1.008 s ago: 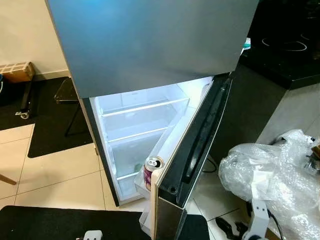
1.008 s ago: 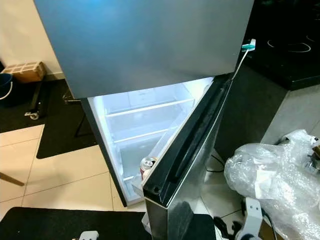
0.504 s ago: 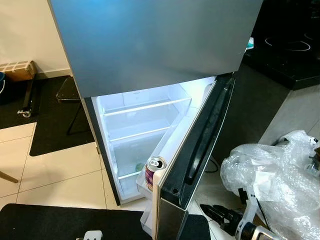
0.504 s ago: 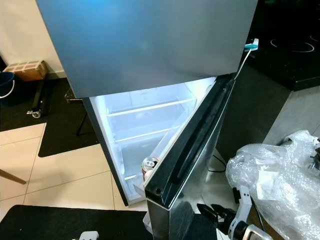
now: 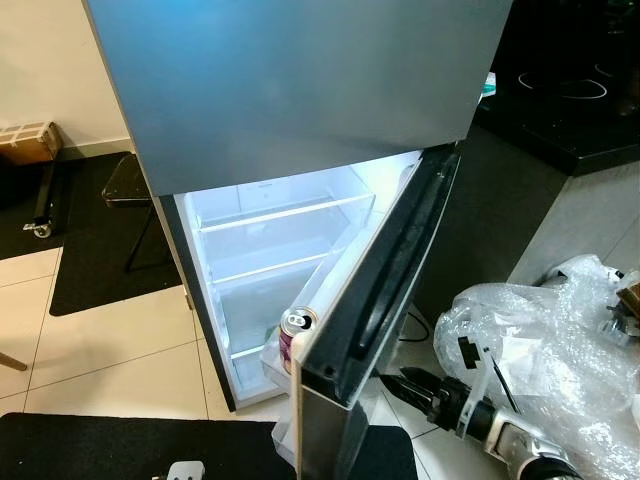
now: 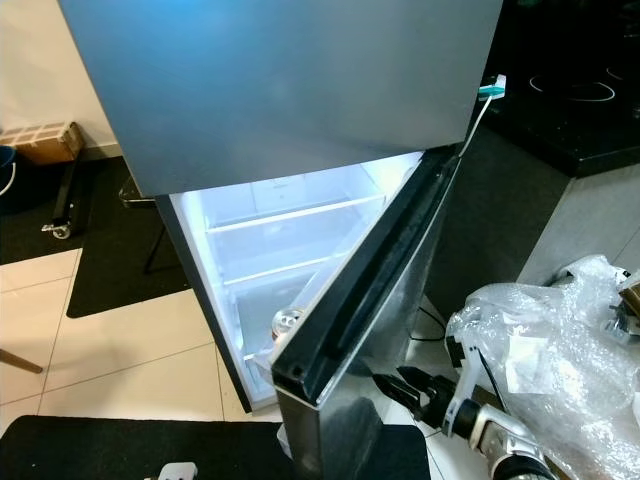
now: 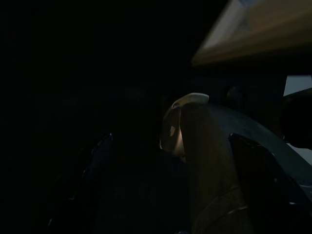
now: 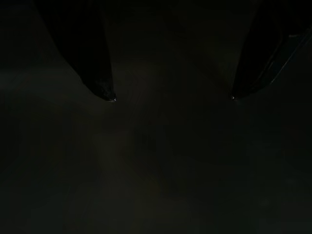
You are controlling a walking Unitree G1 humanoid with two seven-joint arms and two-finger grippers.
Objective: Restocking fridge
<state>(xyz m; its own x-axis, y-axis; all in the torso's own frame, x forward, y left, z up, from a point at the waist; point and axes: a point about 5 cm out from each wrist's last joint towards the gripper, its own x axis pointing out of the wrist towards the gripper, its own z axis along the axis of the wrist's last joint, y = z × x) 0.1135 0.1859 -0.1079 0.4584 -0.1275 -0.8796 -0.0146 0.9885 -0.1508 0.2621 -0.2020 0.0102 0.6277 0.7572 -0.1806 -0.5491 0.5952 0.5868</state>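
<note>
Fridge (image 5: 300,90) stands ahead, lower door (image 5: 375,300) swung open, lit shelves (image 5: 285,215) bare. Bubble wrap heap (image 5: 540,340) on floor near door. Right gripper (image 6: 392,381) just beside door's outer face, fingers spread. Soda can (image 5: 296,328) in door rack. Left gripper: cannot tell.

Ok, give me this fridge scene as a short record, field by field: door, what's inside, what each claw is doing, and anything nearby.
fridge door: lower door, partly open, interior lit
door shelf: one drink can standing upright
inner shelves: no items visible
right claw: open, low beside the door's outer face, holding nothing
left claw: view too dark to judge
nearby: clear plastic wrap heaped on the floor at right
</note>
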